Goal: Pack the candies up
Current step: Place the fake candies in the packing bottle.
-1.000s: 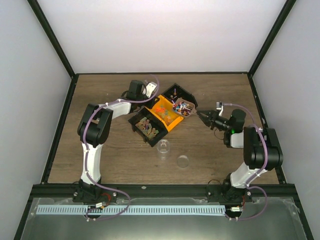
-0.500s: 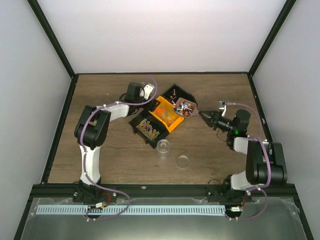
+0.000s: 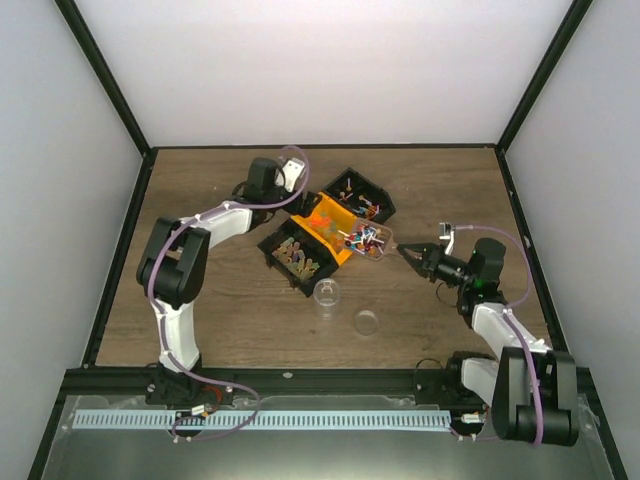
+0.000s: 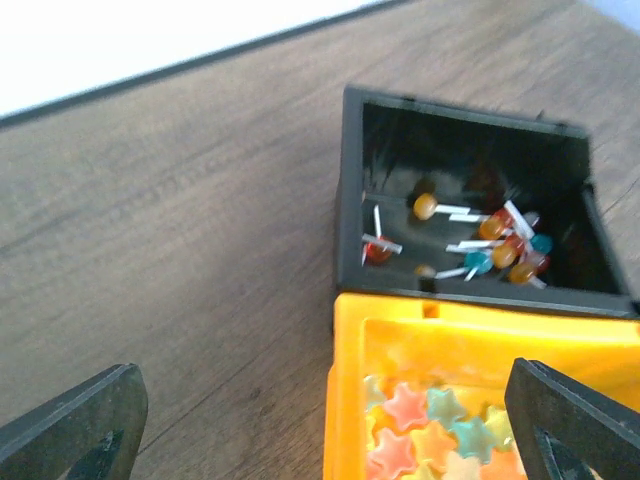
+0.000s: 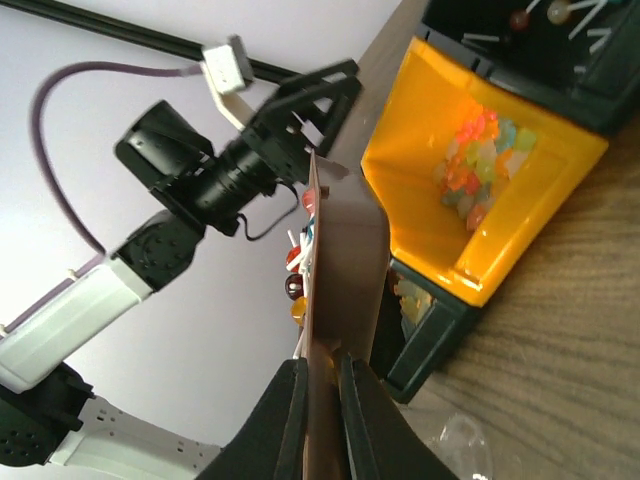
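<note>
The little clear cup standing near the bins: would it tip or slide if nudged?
Probably light: the clear cup looks thin and empty, so a nudge would likely slide it across the wooden table. Being round, it would probably roll if knocked over.

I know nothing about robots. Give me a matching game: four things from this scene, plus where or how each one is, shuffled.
1. left gripper
2. right gripper
3. orange bin
4. clear lid

A. lying on the table, near the arms
B. jaws wide open
C. pinching a cup of candies
D. holds star-shaped sweets

Pairs: 1-B, 2-C, 3-D, 4-A
</note>
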Available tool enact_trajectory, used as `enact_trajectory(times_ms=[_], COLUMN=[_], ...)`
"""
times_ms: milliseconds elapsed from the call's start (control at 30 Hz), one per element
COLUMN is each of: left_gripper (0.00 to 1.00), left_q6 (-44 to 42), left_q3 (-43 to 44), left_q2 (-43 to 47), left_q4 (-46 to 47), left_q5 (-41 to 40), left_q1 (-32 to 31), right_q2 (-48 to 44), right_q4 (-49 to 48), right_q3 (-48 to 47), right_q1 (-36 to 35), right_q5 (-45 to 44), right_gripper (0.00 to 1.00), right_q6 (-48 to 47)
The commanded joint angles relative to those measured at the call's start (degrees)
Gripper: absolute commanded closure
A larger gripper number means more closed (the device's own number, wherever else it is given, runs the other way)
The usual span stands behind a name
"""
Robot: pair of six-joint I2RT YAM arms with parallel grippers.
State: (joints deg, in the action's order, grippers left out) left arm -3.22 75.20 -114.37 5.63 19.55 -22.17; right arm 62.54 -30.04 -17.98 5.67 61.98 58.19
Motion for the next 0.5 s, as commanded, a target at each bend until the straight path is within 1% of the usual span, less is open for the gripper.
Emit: enact_trajectory(times_ms=[0,67,200,333,467], left_gripper=[0.0,0.0,0.0,0.0,0.0], left_q6=[3.5,5.2,10.0,16.9,18.6], left_q3=[-2.8,-4.9,-10.3,-20.5,-29.4], left_q2=[5.8,7.5,12.3,20.2,25.5], left_q4=[4.8,5.3,7.3,16.5,22.3], left_q5=[0.6,-1.1,-2.4,-2.2,-5.9], left_q1=[-0.1,-0.1,-0.2,-1.3,-5.1], right_q2=[-5.8,-8.2,-13.2,-18.9,-21.7], right_q4=[2.9,3.5,8.4,14.7,17.1], right_q3=[2.5,3.8,5.0,4.6,4.8], right_q1=[0.6,0.6,0.6,0.6,0.5], right_q5=[2.4,3.1,3.7,3.7,4.3], right_gripper=[0.99,0.98,0.99,0.99,0.99], right_q6=[0.6,1.5,1.1,0.0,-0.3])
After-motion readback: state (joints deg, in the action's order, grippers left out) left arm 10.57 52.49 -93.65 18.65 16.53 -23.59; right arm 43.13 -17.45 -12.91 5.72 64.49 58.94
